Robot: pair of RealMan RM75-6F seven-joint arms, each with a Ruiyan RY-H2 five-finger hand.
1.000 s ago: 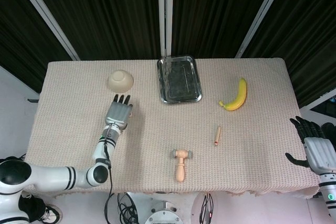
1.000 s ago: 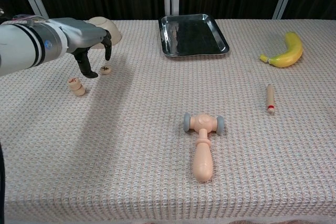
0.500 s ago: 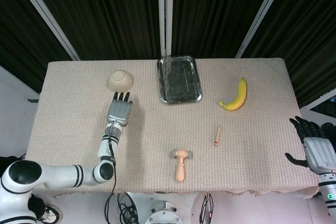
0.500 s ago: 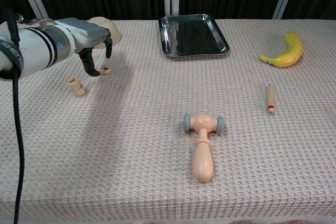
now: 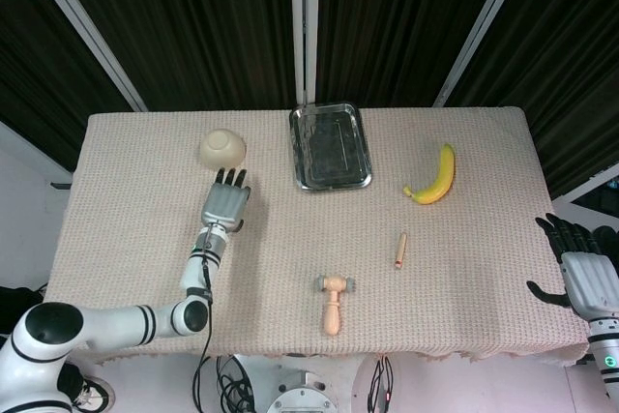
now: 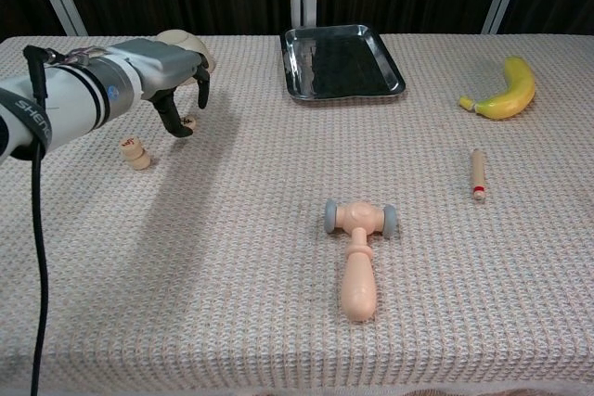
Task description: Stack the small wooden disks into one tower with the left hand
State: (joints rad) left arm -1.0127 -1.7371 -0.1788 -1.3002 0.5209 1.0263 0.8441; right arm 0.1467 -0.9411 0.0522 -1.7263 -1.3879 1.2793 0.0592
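A short stack of small wooden disks [image 6: 135,153] stands at the table's left. A single disk [image 6: 190,121] lies to its right, further back. My left hand [image 6: 167,76] hovers over that single disk with its fingers [image 6: 174,121] hanging down and apart; one fingertip is right beside the disk and partly covers it. Nothing is held. From the head view the left hand [image 5: 224,204] hides the disks. My right hand [image 5: 580,273] hangs open beyond the table's right edge.
A beige bowl [image 6: 192,42] sits upside down just behind the left hand. A metal tray [image 6: 343,85] lies at back centre, a banana [image 6: 506,90] at back right. A wooden peg [image 6: 477,175] and a toy hammer [image 6: 360,257] lie nearer the front.
My left hand has shifted right, from between the stack and the single disk to directly over the single disk. The right hand has stayed still.
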